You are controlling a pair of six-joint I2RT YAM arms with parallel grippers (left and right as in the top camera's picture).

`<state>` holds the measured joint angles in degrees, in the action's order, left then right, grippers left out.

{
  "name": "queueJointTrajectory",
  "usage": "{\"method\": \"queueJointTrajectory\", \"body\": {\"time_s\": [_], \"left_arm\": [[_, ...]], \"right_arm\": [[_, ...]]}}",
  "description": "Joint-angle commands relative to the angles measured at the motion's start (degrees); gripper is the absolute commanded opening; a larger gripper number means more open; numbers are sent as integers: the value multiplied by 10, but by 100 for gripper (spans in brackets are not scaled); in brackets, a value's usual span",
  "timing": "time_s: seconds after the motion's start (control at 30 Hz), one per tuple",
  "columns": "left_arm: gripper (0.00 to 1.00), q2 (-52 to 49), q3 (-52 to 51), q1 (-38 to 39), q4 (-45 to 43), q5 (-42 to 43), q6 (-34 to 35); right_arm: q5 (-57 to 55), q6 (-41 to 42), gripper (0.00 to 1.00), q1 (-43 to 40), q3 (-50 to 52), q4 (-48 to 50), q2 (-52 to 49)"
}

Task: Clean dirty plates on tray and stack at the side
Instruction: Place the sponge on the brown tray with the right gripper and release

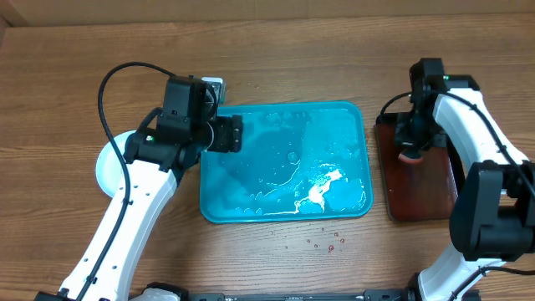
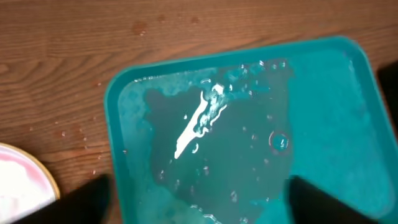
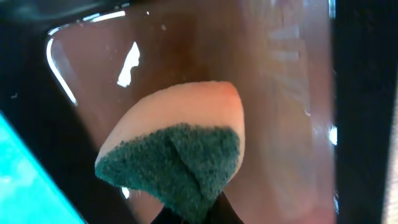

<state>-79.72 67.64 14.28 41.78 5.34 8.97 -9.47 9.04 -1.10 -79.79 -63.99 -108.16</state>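
The turquoise tray (image 1: 284,201) lies mid-table, wet, with no plate on it; it also fills the left wrist view (image 2: 323,93). A stack of plates (image 1: 107,163) sits on the table left of the tray, partly hidden under my left arm; a light blue rim shows. One plate edge with a pink-smeared white centre and a yellow rim shows in the left wrist view (image 2: 18,183). My left gripper (image 1: 232,134) (image 2: 199,208) is open and empty over the tray's left end. My right gripper (image 1: 410,138) (image 3: 193,214) is shut on a sponge (image 1: 408,156) (image 3: 180,143).
A dark red-brown tray (image 1: 426,196) (image 3: 280,93) lies right of the turquoise tray, under the sponge. Small red droplets (image 1: 326,241) dot the wood in front of the turquoise tray. Water pools on the tray floor (image 2: 205,118).
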Motion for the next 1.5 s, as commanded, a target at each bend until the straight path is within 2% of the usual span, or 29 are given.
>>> {"method": "queueJointTrajectory", "body": {"time_s": [0.0, 0.23, 0.4, 0.5, 0.53, 0.57, 0.6, 0.77, 0.9, 0.93, 1.03, 1.2, 1.3, 1.47], "left_arm": [[100, 3, 9, 2, 15, 0, -2], [100, 3, 9, 2, 17, 0, -2], [100, 3, 9, 2, 17, 0, 0], [100, 3, 9, 2, 17, 0, 0], [100, 3, 9, 2, 17, 0, 0], [100, 3, 9, 2, 17, 0, 0], [100, 3, 9, 2, 17, 0, 0], [100, 3, 9, 2, 17, 0, 0], [100, 3, 9, 2, 17, 0, 0], [100, 3, 9, 2, 17, 0, 0], [100, 3, 9, 2, 17, 0, 0], [100, 3, 9, 2, 17, 0, 0], [100, 3, 9, 2, 17, 0, 0], [100, 3, 9, 2, 17, 0, 0]], "right_arm": [[-8, -1, 4, -3, 48, 39, 8], [-8, -1, 5, -3, 83, 79, 8], [5, 0, 21, -3, 61, 48, 8], [12, 15, 33, -3, 19, -1, 8], [15, 16, 42, -3, 1, -19, 9], [19, 15, 58, -3, -17, -35, 9], [22, 15, 69, -3, -43, -57, 10], [41, 10, 77, -1, -170, -151, 25], [82, -13, 100, 5, -268, -208, 58], [92, -16, 100, 11, -307, -229, 84], [97, -16, 100, 19, -341, -251, 149], [107, 33, 100, 19, -346, -273, 288], [161, 36, 100, 19, -346, -281, 359], [160, 27, 100, 18, -346, -279, 416]]}}
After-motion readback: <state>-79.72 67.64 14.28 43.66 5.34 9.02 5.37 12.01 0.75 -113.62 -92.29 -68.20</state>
